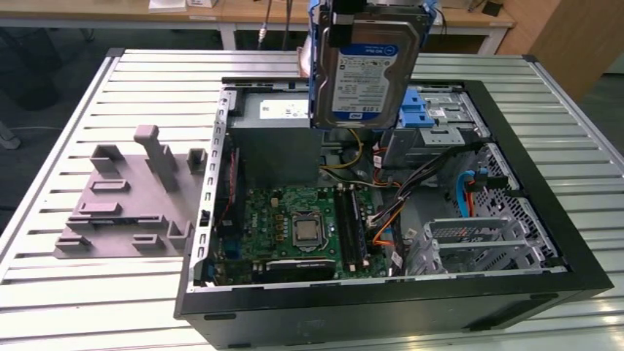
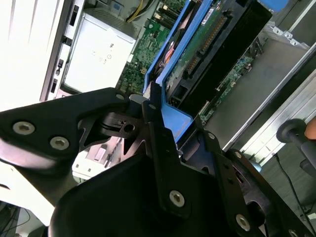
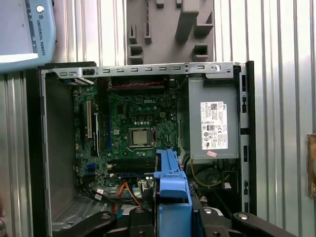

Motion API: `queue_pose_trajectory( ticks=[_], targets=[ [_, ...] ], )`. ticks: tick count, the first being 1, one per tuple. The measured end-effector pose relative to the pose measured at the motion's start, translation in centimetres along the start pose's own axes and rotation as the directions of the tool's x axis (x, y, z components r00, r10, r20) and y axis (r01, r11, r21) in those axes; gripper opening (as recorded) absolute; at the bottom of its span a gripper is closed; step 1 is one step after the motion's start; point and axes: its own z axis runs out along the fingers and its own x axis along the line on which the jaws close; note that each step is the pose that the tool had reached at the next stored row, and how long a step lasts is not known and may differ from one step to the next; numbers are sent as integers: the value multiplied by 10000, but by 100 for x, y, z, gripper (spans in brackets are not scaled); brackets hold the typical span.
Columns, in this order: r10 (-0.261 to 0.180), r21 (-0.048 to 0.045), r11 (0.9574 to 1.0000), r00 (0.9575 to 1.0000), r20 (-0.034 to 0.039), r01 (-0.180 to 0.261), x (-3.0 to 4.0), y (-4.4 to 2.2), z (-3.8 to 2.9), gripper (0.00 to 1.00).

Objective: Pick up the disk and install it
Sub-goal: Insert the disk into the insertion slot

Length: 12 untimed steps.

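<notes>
Both fingers [image 2: 157,143] of the gripper [image 2: 175,126] are pinching the disk [image 1: 369,73] by its blue carrier [image 3: 172,197], hanging it upright above the open computer case [image 1: 546,241]. I am judging it stiff, fairly heavy, shock-sensitive; the carrier edges suit gripping.

a slatted metal table [image 1: 98,307] carries an open computer case [image 1: 390,316] and a gray fixture [image 1: 117,212] beside it.

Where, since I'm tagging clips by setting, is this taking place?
Probably a robotics lab or test workshop: an opened computer case lies on a slatted metal table, a gray moulded fixture sits beside it, and the gripper holds the disk above the case, with desks behind.
</notes>
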Motion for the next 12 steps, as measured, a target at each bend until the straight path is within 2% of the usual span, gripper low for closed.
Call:
queue_pose_trajectory(
  ticks=[7, 12],
  targets=[
    [0, 0, 10000, 10000, 1, 0, 144, -10, 1, 36],
    [1, 1, 10000, 10000, 1, -1, 162, -70, 2, 36]
  ],
)
